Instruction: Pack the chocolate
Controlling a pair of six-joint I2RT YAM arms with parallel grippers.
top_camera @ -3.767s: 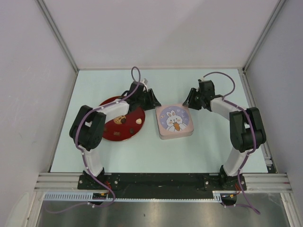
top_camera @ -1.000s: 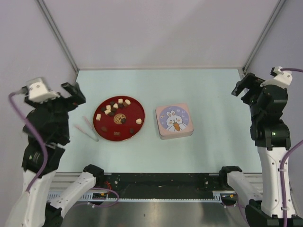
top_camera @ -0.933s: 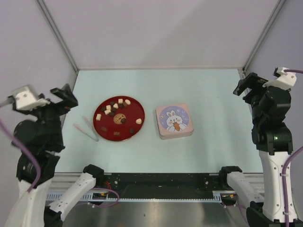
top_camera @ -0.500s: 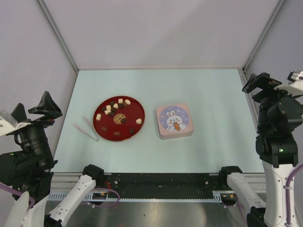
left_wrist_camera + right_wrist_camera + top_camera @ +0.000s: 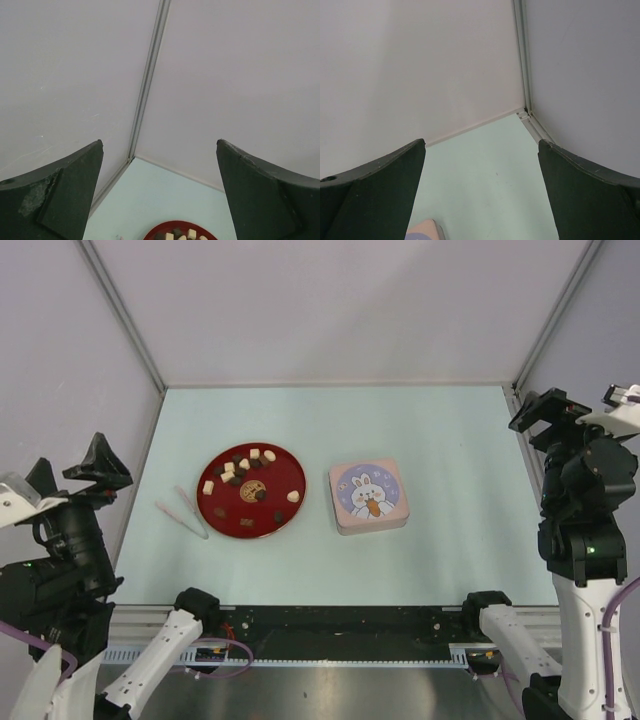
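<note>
Red round plate (image 5: 285, 476) keeps your brown and cream chocolate pieces (image 5: 243, 464); left gripper (image 5: 72, 468) and right gripper (image 5: 548, 408) have risen clear, spread, empty.

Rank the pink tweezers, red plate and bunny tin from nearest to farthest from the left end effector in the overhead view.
1. The pink tweezers, just left of the plate, nearest the left end effector.
2. The red plate, centre-left, holding the chocolate.
3. The bunny tin, right of the plate, farthest.
</note>
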